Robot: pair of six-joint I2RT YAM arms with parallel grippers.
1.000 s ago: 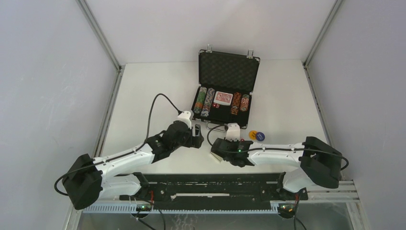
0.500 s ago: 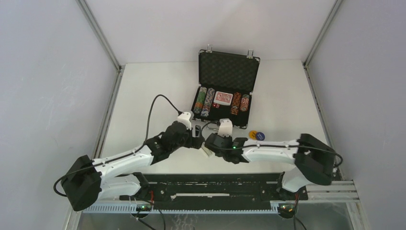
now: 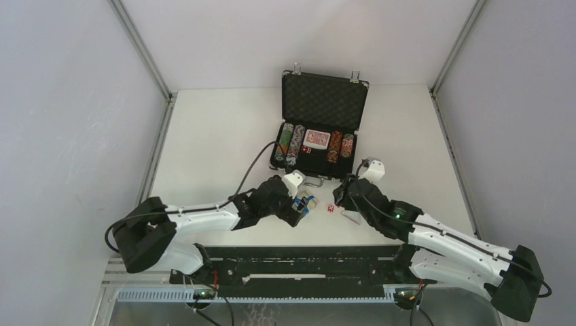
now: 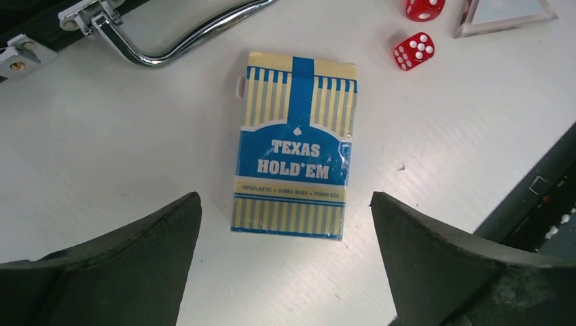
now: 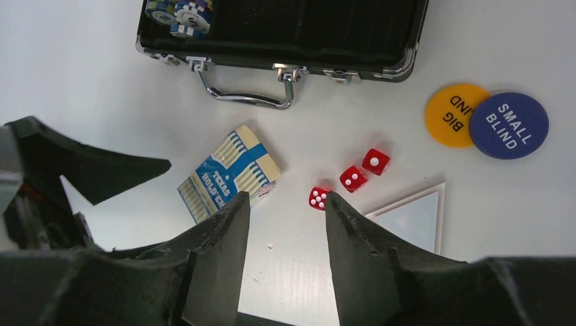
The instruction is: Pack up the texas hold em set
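Both arms have swung since a second ago: the left gripper (image 4: 285,204) now hangs over the card box, and the right gripper (image 5: 282,210) has risen over the middle of the white bench (image 3: 204,136), near the dice.

On the far part of the bench stands the small black briefcase (image 3: 319,125) with its foam-lined lid upright. Rows of multicoloured poker chips (image 3: 289,144) lie in the left and right slots, and a red-backed deck of cards (image 3: 316,139) lies between them. The curved silver handle (image 5: 248,92) points toward the arms.

The left gripper is opened wide and holds nothing. Its two black fingers (image 4: 136,258) stand on both sides of the blue and cream card box (image 4: 293,146) printed "TEXAS HOLD'EM", apart from it. This box lies flat on the bench, just in front of the handle.

The right gripper is about half open and also empty.

A clear triangle piece (image 5: 414,217) lies flat near the right gripper's finger. Beside the case's right corner lie a round yellow button (image 5: 452,115) marked "BIG BLIND" and a round blue button (image 5: 508,125) marked "SMALL BLIND", the blue one overlapping the yellow one's edge. Three red dice (image 5: 353,178) lie in a slanted row between the card box and the buttons, close together.
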